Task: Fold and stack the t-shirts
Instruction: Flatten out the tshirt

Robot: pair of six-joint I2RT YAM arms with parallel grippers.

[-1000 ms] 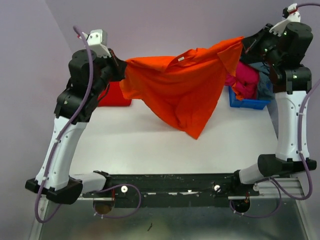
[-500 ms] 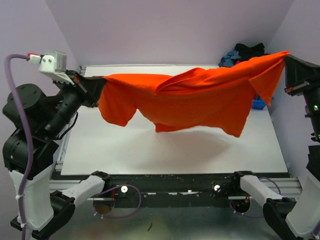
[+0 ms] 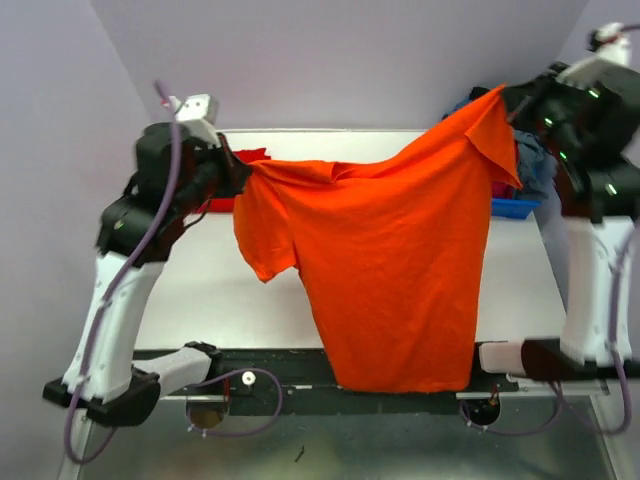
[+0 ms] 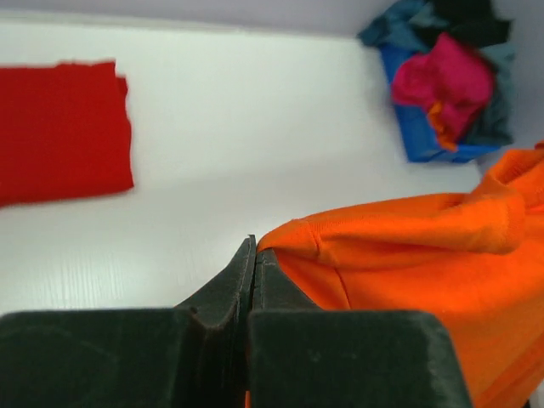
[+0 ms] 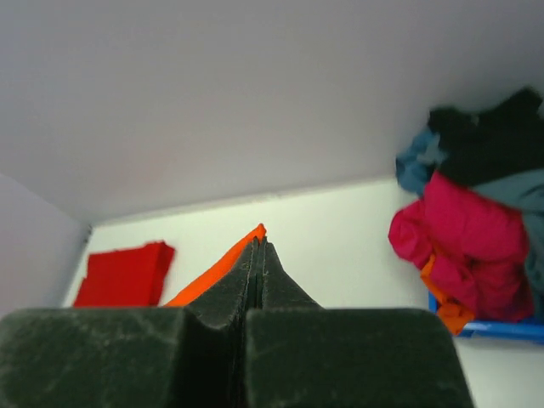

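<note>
Here the orange t-shirt (image 3: 390,260) hangs spread above the worktop (image 3: 200,290). The left end effector (image 4: 252,248) and right end effector (image 5: 257,246) are each clamped tight on one shoulder. The folded red t-shirt (image 4: 59,127) lies flat at the worktop's far left.

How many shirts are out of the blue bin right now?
2. The orange t-shirt hangs between the left gripper and right gripper; the folded red shirt lies far left on the table. The heaped shirts in the blue bin can't be counted.
</note>
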